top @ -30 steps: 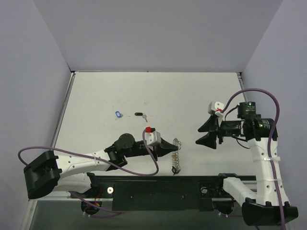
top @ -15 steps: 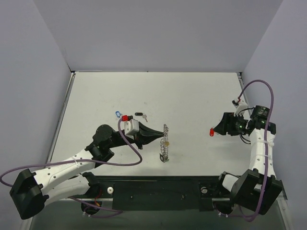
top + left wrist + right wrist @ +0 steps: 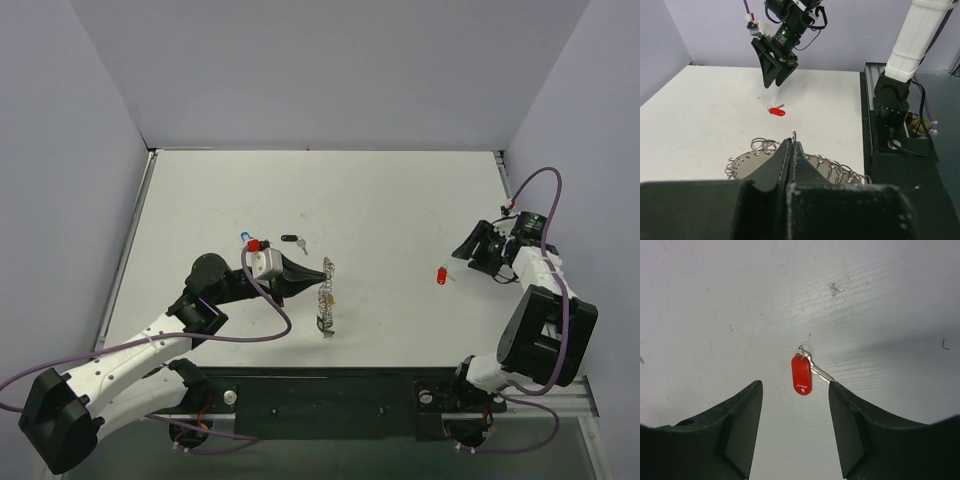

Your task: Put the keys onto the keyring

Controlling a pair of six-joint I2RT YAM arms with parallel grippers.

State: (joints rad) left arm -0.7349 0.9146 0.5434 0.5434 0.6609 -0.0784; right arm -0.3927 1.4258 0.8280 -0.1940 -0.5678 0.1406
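Observation:
My left gripper (image 3: 318, 275) is shut on a wire loop of the keyring (image 3: 325, 300), a flat silver ring rimmed with small loops. It stands edge-on in the top view, with a small yellowish tag on it. In the left wrist view the keyring (image 3: 747, 162) spreads behind the closed fingertips (image 3: 785, 150). A red-tagged key (image 3: 441, 275) lies on the table, apart from both grippers. My right gripper (image 3: 795, 385) is open just short of this red key (image 3: 801, 375), touching nothing. A black key (image 3: 291, 240) and a blue key (image 3: 244, 236) lie beyond the left wrist.
The black rail (image 3: 330, 395) with the arm bases runs along the near edge. Purple walls close the left, back and right sides. The right arm (image 3: 530, 290) is folded close to the right table edge, and its cable (image 3: 535, 185) loops above it.
The left arm has carried the keyring away from the near edge, toward the table's middle left. The right gripper has drawn back to the right, leaving the red key on the table.

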